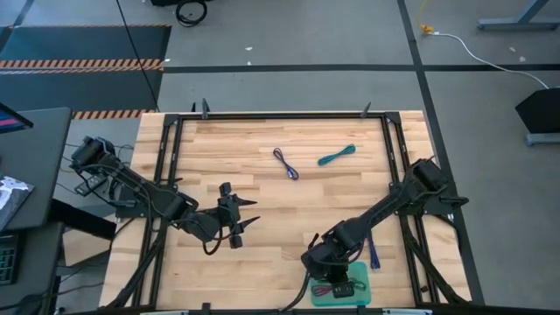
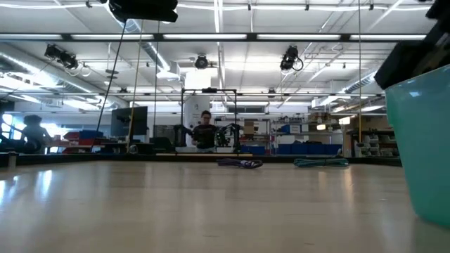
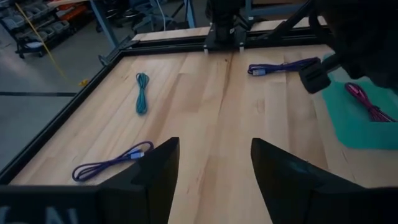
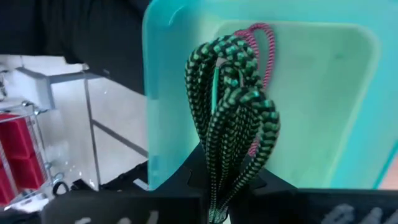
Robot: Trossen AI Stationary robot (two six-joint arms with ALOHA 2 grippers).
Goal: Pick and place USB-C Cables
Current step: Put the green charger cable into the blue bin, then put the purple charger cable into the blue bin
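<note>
Right claw [image 4: 225,186]: closed on the green cable [image 4: 233,118], whose looped bundle stands up from between the fingers; the claw hangs over the tray [image 1: 360,273] at the counter's near right corner.
Left claw [image 1: 246,213]: open and empty, fingers spread about halfway, low over the near left part of the counter [image 1: 262,192], pointing toward the middle.
Green cable: off the counter, held over the tray's inside.
Maroon cable [image 4: 264,46]: lying in the tray, partly hidden behind the green bundle; it also shows in the left wrist view [image 3: 368,102].
Purple cable [image 1: 285,163]: flat on the counter near the far middle, apart from both claws.
Teal cable [image 1: 337,156]: flat on the counter just right of the purple one, not touching it.
Blue-violet cable [image 1: 373,249]: on the counter beside the tray, just under the right arm.
Tray: teal, flat, at the near edge.
Room: a person [image 2: 204,130] stands far behind the counter.
</note>
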